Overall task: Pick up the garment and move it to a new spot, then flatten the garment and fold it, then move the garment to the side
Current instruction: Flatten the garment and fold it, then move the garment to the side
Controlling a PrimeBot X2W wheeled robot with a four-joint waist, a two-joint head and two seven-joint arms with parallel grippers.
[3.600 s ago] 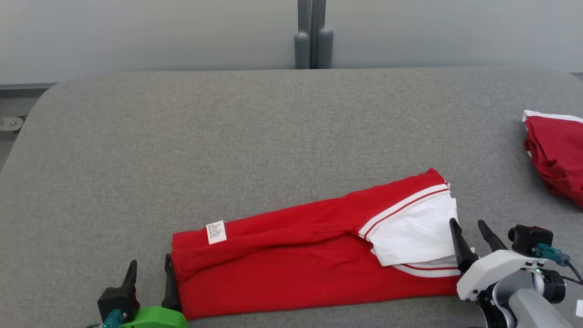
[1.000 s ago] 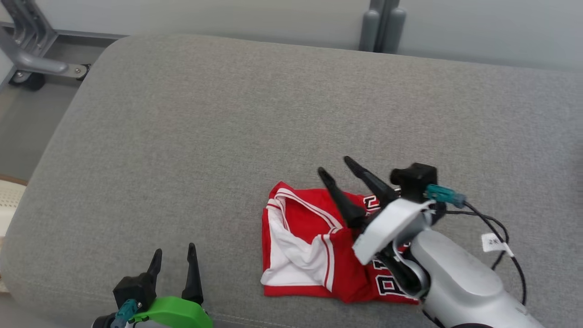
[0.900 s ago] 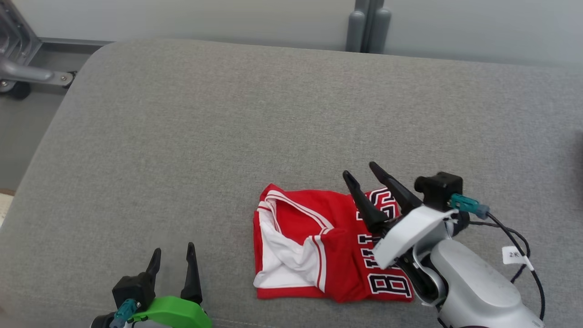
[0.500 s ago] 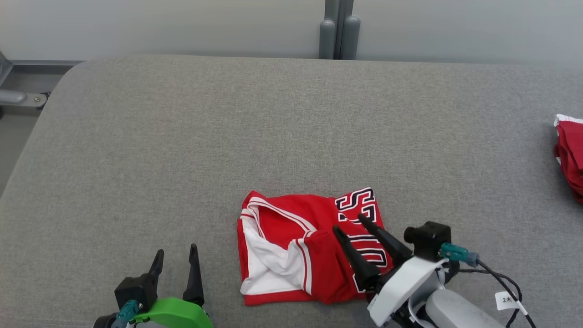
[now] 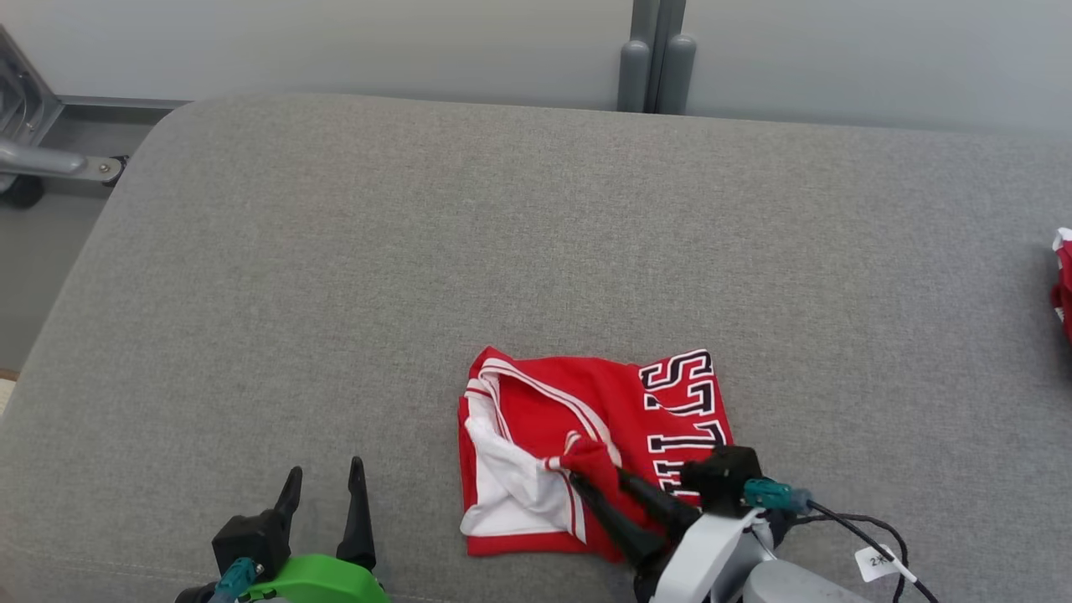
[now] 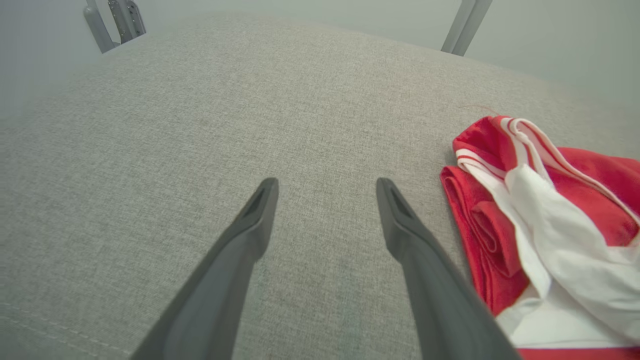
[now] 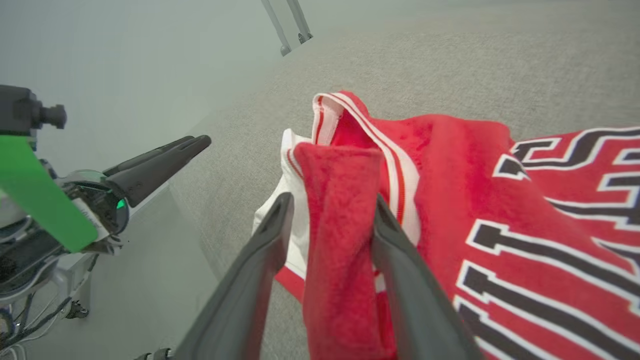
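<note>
A red garment (image 5: pixel 586 402) with white trim and black-and-white lettering lies folded small near the front of the grey padded table (image 5: pixel 335 251). My right gripper (image 5: pixel 596 475) reaches in from the near side, its jaws pressed on both sides of a raised red fold in the garment's middle. The right wrist view shows that fold filling the gap of the right gripper (image 7: pixel 332 200), with the lettered garment (image 7: pixel 525 210) spread to the right. My left gripper (image 5: pixel 325 469) stands open with nothing in it, left of the garment. In its own view the left gripper (image 6: pixel 326 187) hovers over bare cloth, with the garment (image 6: pixel 550 225) at the right.
Another red garment (image 5: pixel 1064 276) pokes in at the table's far right edge. A grey post (image 5: pixel 657 59) stands behind the table and a metal frame (image 5: pixel 42 159) sits off its back left corner. My left gripper (image 7: pixel 165 155) also appears in the right wrist view.
The camera has swung about. My right gripper has moved left over the garment and its jaws have come together on a fold, which now stands bunched up. The left gripper has stayed put.
</note>
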